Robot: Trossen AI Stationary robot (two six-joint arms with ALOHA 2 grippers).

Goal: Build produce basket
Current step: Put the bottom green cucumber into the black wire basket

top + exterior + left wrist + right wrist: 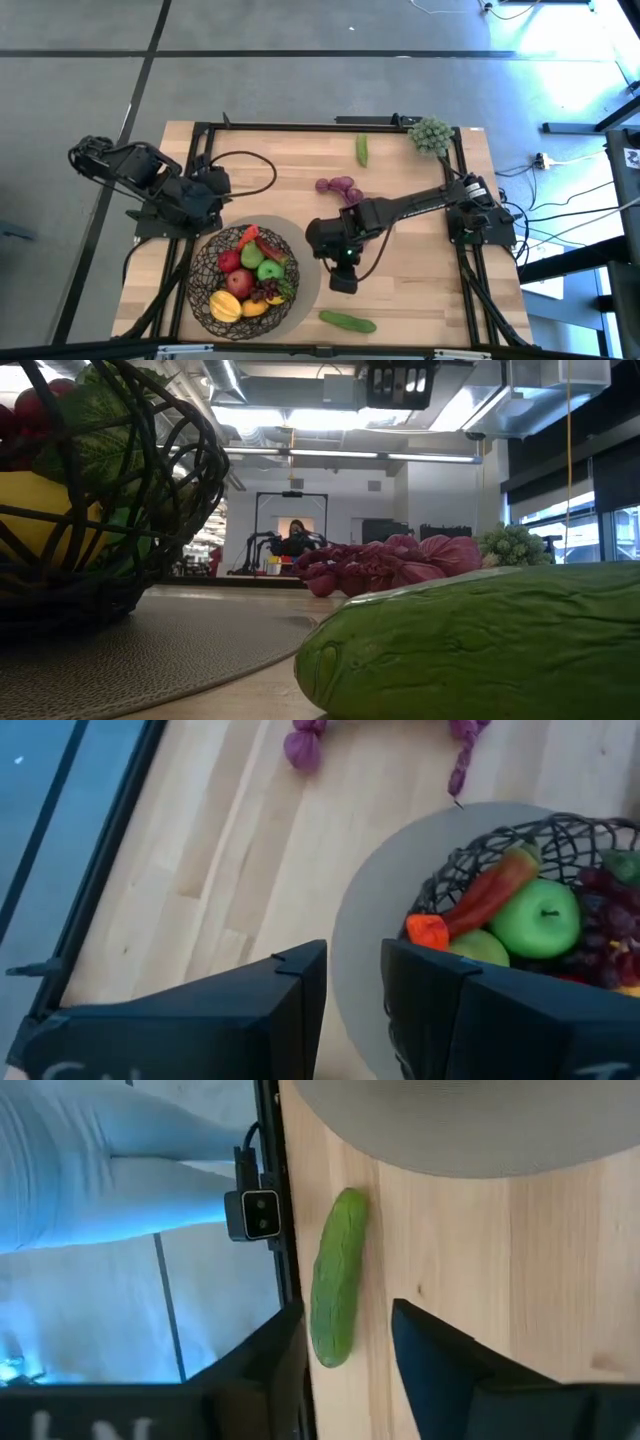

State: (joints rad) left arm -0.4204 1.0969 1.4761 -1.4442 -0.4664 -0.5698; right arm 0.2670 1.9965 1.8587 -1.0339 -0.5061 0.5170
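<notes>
Already well filled, the wire basket [243,278] sits on a round grey mat [304,282] at the front left of the worktop [420,280]. Inside lie a red chili [247,237], a green apple [270,268] with a second green one beside it, red apples [240,282], a yellow fruit [223,307], an orange fruit at the front rim and a dark grape bunch [266,292].

Outside the basket, one green cucumber [347,321] lies near the front edge, just right of the mat. A string of purple onions lies mid-worktop, a second, smaller cucumber [362,150] lies toward the back, and a pale green grape bunch [431,134] sits at the back right corner.

Reaching in from the right side, the right arm stretches diagonally across the worktop, and the right end effector [343,281] hangs just right of the mat, above and slightly behind the front cucumber. Its fingers [455,1370] stand apart with nothing between them; the cucumber lies ahead of the gap, not gripped.

The left arm is folded at the left edge, with the left end effector [352,1010] just behind the basket's rim, its fingers a narrow gap apart and empty.
</notes>
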